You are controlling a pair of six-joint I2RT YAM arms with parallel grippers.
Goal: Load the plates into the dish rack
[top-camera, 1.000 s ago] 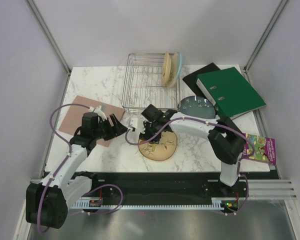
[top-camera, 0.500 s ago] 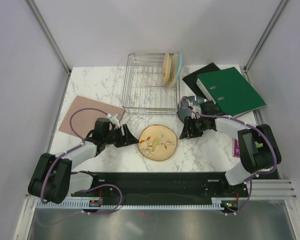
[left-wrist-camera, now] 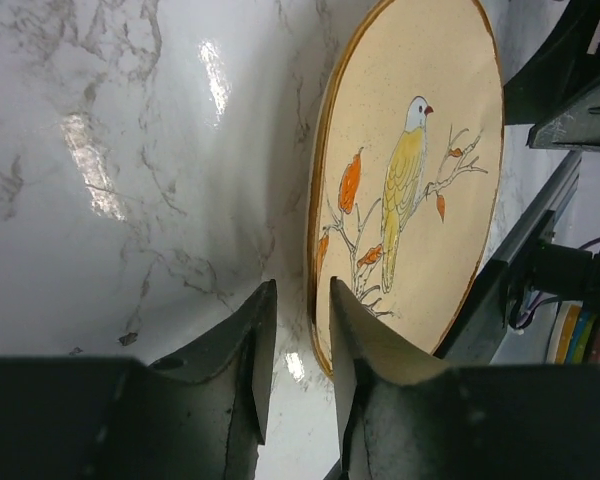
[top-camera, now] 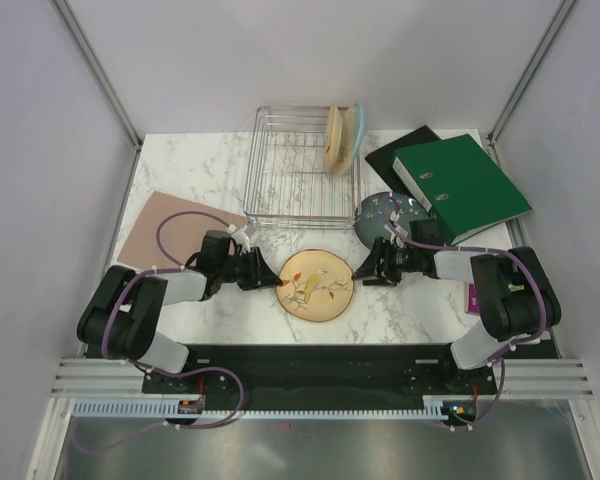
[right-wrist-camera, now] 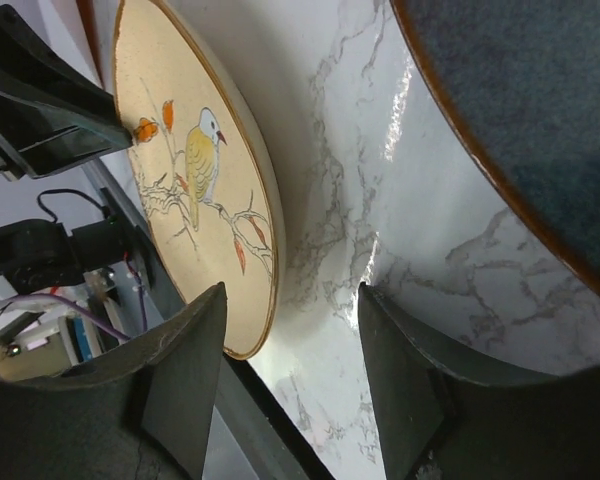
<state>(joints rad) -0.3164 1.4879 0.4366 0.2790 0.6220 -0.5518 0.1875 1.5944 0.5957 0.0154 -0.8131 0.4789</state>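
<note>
A cream-yellow bird plate lies flat on the marble table near the front. My left gripper is low at its left rim. In the left wrist view the jaws are narrowly apart and the plate has its rim just at the tips. My right gripper is at the right rim, open and empty; the plate lies beside one finger. The dark slate-blue plate lies behind it. Two plates, one cream-yellow and one with light blue, stand in the dish rack.
A green ring binder on a black folder lies at the back right, beside the dark plate. A brown mat lies at the left. The rack stands just behind the bird plate.
My left gripper has moved right to the bird plate's left rim. My right gripper has swung off the plate to the right, then come back to its right rim.
</note>
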